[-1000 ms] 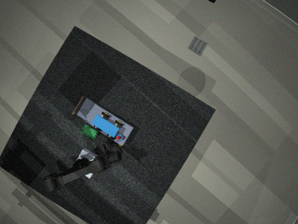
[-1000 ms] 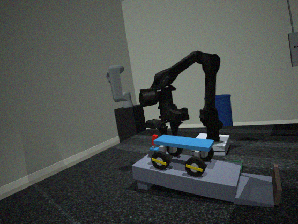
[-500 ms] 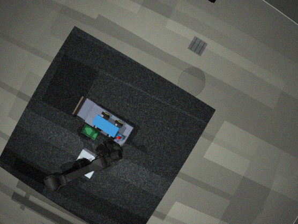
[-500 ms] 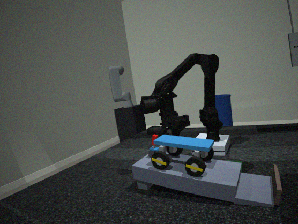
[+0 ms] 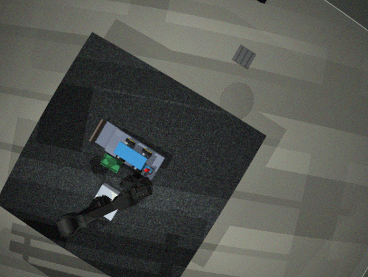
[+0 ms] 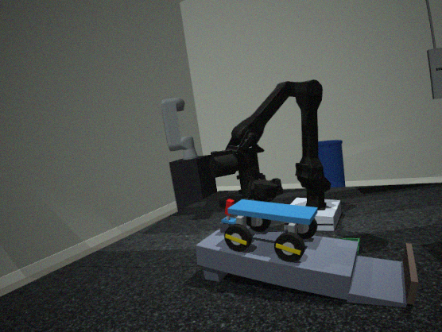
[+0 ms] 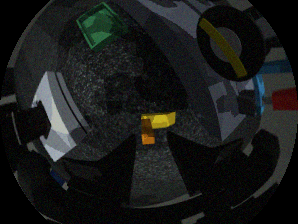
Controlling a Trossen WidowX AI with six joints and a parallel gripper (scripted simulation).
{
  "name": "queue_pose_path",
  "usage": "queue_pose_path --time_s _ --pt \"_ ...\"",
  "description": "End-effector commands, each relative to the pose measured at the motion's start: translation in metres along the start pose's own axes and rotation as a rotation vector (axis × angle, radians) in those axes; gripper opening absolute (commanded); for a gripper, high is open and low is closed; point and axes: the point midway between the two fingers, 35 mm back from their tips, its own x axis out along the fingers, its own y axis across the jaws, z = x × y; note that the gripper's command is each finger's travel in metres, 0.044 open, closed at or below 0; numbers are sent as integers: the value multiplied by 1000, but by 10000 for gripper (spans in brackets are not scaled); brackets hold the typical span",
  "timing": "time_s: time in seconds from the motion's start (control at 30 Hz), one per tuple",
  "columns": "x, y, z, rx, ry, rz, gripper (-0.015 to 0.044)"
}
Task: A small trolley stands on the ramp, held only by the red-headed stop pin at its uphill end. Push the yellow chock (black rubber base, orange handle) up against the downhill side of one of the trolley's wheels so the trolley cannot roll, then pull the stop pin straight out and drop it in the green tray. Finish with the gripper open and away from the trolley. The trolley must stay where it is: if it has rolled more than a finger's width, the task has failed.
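Observation:
The blue trolley [image 5: 130,156] [image 6: 274,210] stands on the grey ramp [image 5: 107,135] [image 6: 326,279]. The red-headed stop pin [image 5: 147,169] [image 6: 229,207] [image 7: 285,99] is upright at its uphill end. The yellow chock [image 7: 161,120] with its orange handle [image 7: 147,136] lies on the dark mat beside the ramp's uphill part; the arm hides it in the top view and the trolley and ramp hide it in the exterior view. My gripper [image 7: 151,136] is open and empty, low above the chock, with the handle in view between the fingertips. The green tray [image 5: 111,163] [image 6: 358,246] [image 7: 100,26] is beside the ramp.
The arm's white base block [image 5: 112,217] [image 6: 335,214] [image 7: 56,122] stands behind the tray. A brown end board [image 5: 96,130] [image 6: 411,274] closes the ramp's downhill end. The ramp's side and a trolley wheel [image 7: 230,44] are close to the right of my fingers in the wrist view.

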Motion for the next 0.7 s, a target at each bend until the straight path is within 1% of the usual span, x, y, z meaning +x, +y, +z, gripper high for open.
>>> queue_pose_path --time_s 0.0,0.37,0.67 --pt "9 4 0 6 3 12 190" --pt "10 4 0 6 3 12 190" --pt "23 3 0 6 3 12 190"
